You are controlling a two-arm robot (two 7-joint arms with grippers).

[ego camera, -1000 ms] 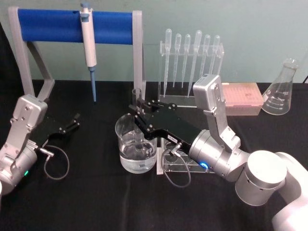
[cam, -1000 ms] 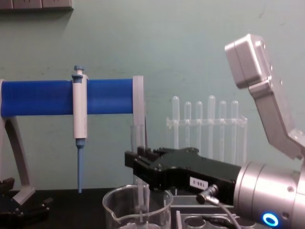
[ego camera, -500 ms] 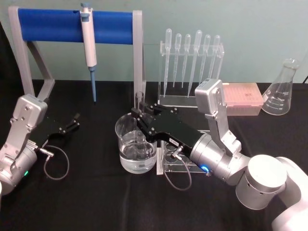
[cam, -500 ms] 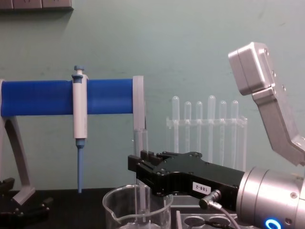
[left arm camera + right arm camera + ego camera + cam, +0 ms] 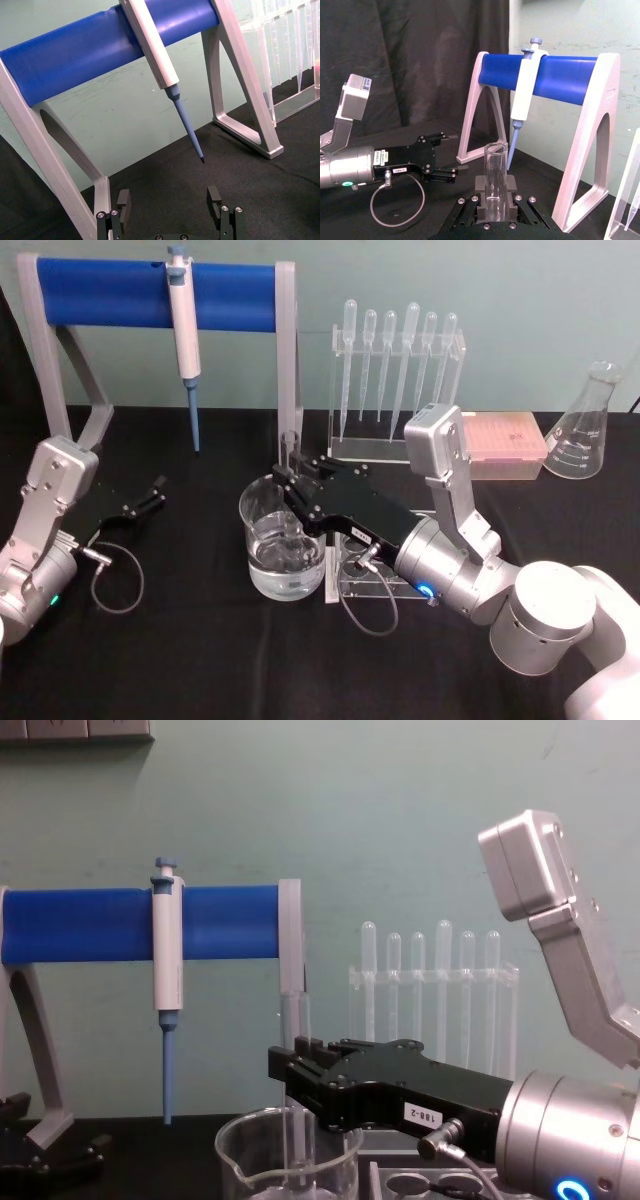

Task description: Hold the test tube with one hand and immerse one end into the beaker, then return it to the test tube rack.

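Observation:
My right gripper (image 5: 291,480) is shut on the test tube (image 5: 290,448), a clear glass tube held upright over the beaker (image 5: 262,523). In the chest view the test tube (image 5: 293,1018) rises above the right gripper (image 5: 296,1068) and its lower part runs down inside the beaker (image 5: 240,1160). The beaker holds clear liquid in its lower part. The right wrist view sees the test tube (image 5: 496,172) from the side, clamped between the fingers (image 5: 481,186). My left gripper (image 5: 152,494) is held open above the table at the left, also seen as the left gripper (image 5: 169,201).
A blue-barred stand (image 5: 120,292) carries a white pipettor (image 5: 184,335) behind the beaker. A rack of plastic pipettes (image 5: 395,360), a pink tip box (image 5: 505,440) and a conical flask (image 5: 585,425) stand at the back right. A clear holed rack (image 5: 365,585) lies under my right arm.
My right gripper moved the test tube slightly down into the beaker a second ago and has held still since. The left arm has not moved.

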